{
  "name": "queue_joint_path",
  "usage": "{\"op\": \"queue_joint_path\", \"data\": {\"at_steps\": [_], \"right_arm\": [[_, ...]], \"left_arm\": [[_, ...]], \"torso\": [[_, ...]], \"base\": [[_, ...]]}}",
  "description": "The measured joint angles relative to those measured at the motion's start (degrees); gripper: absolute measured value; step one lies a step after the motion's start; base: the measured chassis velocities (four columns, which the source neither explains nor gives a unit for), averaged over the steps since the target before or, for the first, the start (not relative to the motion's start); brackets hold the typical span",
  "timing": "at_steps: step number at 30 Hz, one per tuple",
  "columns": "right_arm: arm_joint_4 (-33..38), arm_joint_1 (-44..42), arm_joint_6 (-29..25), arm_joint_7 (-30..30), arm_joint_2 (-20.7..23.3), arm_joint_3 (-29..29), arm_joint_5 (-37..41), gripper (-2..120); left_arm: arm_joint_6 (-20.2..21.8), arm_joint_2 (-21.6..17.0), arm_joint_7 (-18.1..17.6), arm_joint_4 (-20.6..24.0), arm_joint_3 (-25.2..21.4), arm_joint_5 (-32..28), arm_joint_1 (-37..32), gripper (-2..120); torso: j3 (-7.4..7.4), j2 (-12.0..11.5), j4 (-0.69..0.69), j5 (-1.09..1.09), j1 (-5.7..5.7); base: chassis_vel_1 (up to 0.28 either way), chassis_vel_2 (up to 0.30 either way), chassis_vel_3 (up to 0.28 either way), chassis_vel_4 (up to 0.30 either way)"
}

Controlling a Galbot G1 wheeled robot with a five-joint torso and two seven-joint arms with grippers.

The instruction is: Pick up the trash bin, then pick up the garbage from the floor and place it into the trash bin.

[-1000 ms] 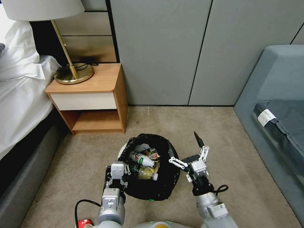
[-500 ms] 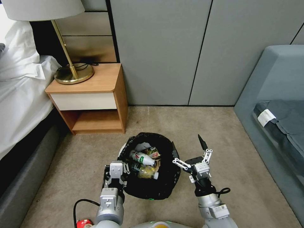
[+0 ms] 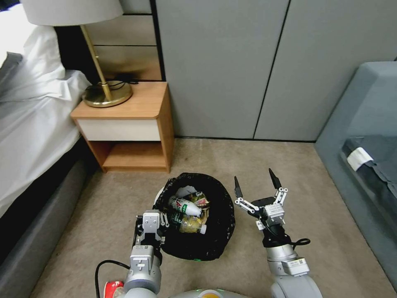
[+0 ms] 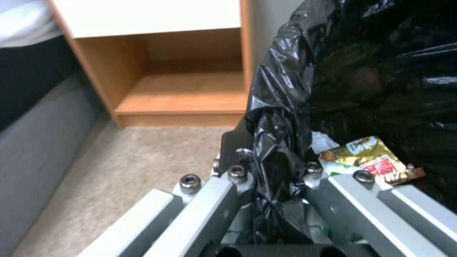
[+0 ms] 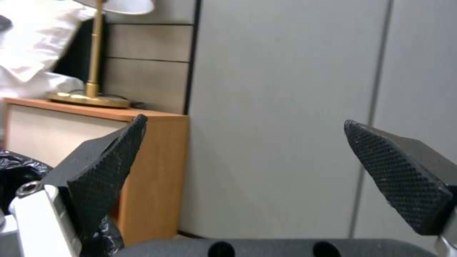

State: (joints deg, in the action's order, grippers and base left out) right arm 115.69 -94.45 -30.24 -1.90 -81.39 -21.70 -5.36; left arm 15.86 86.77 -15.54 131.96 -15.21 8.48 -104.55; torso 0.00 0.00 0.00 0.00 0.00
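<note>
1. Centrally, the bin sits low in the head view over the floor, its black liner folded over the rim.
2. Inside it lies the garbage: a white bottle with a green and red label, a clear bottle beside it, a yellow wrapper and a bit of white tissue.
3. At the bin's near-left rim, the left claw is clamped on the bin; in the left wrist view its metal fingers pinch the liner between them, one outside the rim and one inside, with the wrapper just past the inner finger.
4. Just right of the bin, the right claw is held above the floor, spread wide and holding nothing, its two black fingertips pointing toward the wall.
5. From the right wrist view, the textured pads stand well apart, with the wall between them and a fold of liner at the edge by one finger.
6. Beyond the bin stands a wooden nightstand against the wall, with a brass lamp on top.
7. A bed with white sheets lies to the left, and a grey sofa to the right.
8. Something red and white shows at the lower edge beside the left arm; what it is cannot be told.
</note>
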Motion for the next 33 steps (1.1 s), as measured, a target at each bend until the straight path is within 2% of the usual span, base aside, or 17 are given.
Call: {"op": "queue_joint_path", "data": {"at_steps": [33], "right_arm": [[-0.3, 0.5, -0.1, 1.1, 0.3, 0.0, 0.9, 100]], "left_arm": [[0.1, 0.2, -0.1, 0.3, -0.2, 0.3, -0.3, 2]], "torso": [[0.00, 0.0, 0.00, 0.00, 0.00]], "base": [[0.118, 0.121, 0.122, 0.119]]}}
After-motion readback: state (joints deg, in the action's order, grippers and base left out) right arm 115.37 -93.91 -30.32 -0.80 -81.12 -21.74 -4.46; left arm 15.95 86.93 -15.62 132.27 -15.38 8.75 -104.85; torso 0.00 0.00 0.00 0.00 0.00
